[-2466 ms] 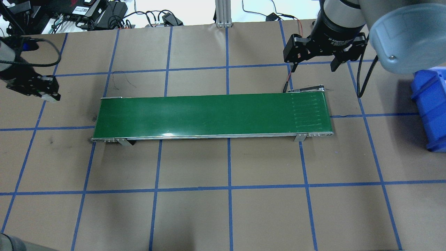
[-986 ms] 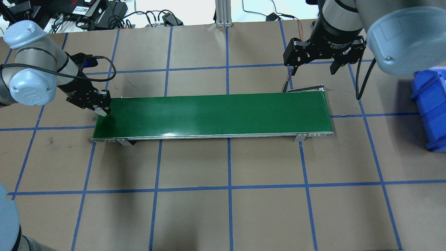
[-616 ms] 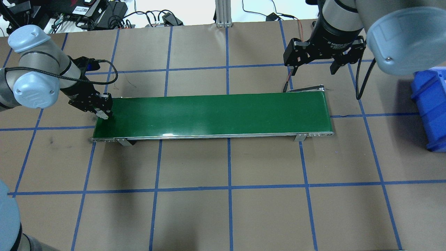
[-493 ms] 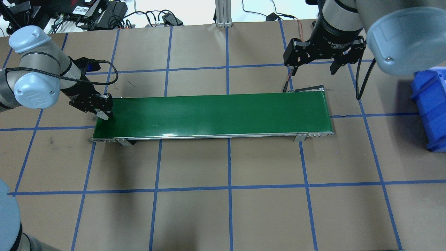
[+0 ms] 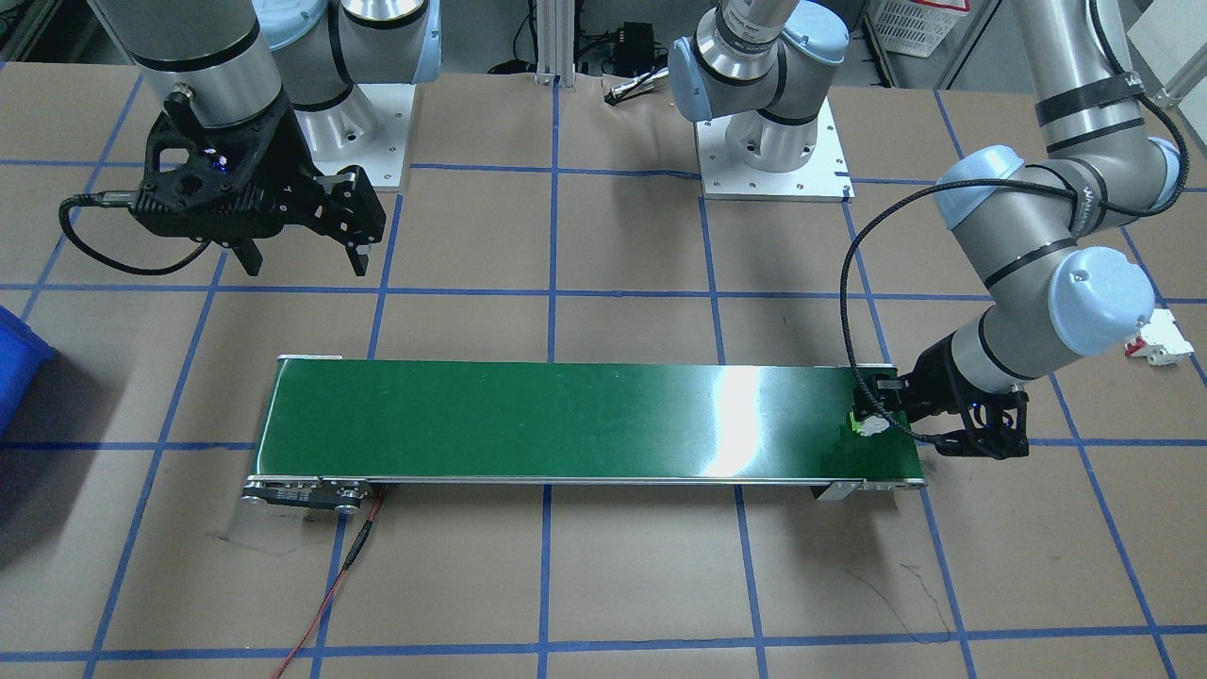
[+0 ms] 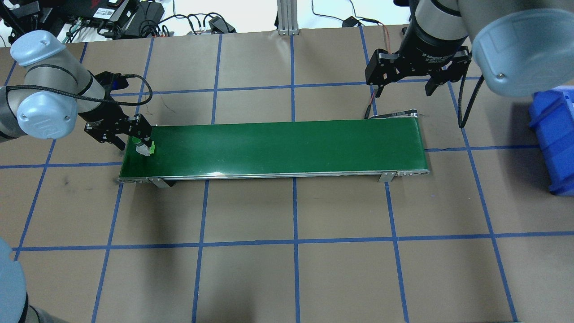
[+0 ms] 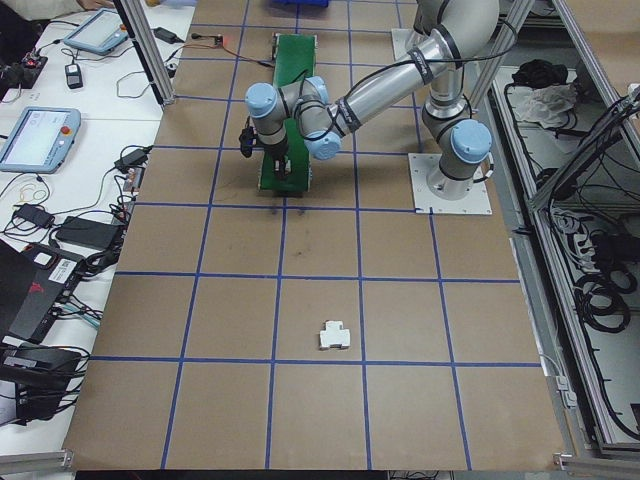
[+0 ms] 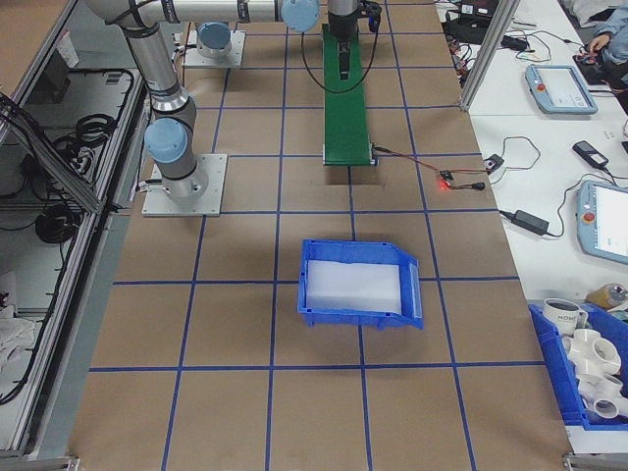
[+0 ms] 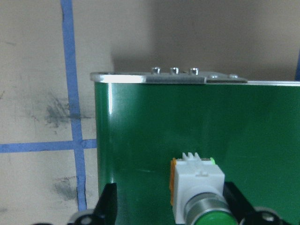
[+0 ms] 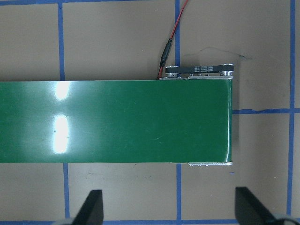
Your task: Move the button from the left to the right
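Green-capped button (image 6: 146,148) lies on the conveyor belt (image 6: 278,148) between the spread left tool (image 6: 130,142); right tool (image 6: 406,85) wide

You've got the whole green conveyor belt (image 6: 278,148) open from its middle to its right end. Only its left end is crowded: the button (image 6: 146,148) lies there with the left gripper's (image 6: 134,137) spread fingers around it.

The desk (image 6: 251,278) is covered in brown paper crossed by blue tape lines (image 6: 293,211). Beyond its far edge lie black cables and power adapters (image 6: 134,18). A white side bench (image 8: 549,128) carries tablets (image 8: 559,88), by an aluminium post (image 8: 486,54).
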You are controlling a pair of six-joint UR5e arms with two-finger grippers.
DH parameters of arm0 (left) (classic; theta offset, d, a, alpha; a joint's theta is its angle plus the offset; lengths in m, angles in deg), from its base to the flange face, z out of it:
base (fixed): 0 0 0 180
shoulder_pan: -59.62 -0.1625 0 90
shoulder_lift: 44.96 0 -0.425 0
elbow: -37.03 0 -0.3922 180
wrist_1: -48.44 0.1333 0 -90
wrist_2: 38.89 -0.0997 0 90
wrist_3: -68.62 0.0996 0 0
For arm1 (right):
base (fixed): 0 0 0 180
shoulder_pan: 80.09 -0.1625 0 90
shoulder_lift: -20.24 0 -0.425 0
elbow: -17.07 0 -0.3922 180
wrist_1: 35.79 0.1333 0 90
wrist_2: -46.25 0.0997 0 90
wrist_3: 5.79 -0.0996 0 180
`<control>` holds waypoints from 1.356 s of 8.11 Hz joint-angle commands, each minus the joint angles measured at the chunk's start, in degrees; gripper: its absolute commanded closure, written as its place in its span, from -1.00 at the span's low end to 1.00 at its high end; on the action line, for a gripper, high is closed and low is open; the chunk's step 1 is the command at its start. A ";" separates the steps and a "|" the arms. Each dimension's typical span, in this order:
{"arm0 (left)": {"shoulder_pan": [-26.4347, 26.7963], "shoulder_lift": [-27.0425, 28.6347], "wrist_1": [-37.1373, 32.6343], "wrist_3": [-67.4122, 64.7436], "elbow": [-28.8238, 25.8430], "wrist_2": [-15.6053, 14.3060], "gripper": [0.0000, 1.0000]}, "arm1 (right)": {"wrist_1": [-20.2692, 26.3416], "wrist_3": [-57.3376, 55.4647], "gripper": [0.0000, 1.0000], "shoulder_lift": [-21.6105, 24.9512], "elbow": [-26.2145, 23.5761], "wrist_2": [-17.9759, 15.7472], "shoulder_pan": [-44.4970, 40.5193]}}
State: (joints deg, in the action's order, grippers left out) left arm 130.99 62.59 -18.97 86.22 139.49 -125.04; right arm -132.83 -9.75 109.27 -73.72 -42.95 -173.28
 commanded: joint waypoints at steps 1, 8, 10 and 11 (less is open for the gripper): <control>2.28 -4.08 -4.71 -2.12 -0.68 0.02 -1.00 | 0.00 0.00 -1.00 0.00 0.00 0.00 0.03; 4.13 -17.46 -20.31 -9.95 -5.95 -6.49 -1.00 | -10.60 -1.05 -1.00 -7.79 0.00 7.68 0.03; 4.13 -17.37 -19.00 -10.04 -6.13 -6.49 -1.00 | -13.62 -0.36 -1.00 -12.11 -0.09 9.48 0.03; 4.05 -17.46 -18.30 -10.04 -6.13 -6.92 -1.00 | -13.36 1.56 -1.00 -13.61 -0.44 13.93 -0.06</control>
State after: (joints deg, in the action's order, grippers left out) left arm 135.07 45.21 -38.46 76.21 133.48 -131.44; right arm -145.28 -10.26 98.94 -73.79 -34.51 -173.25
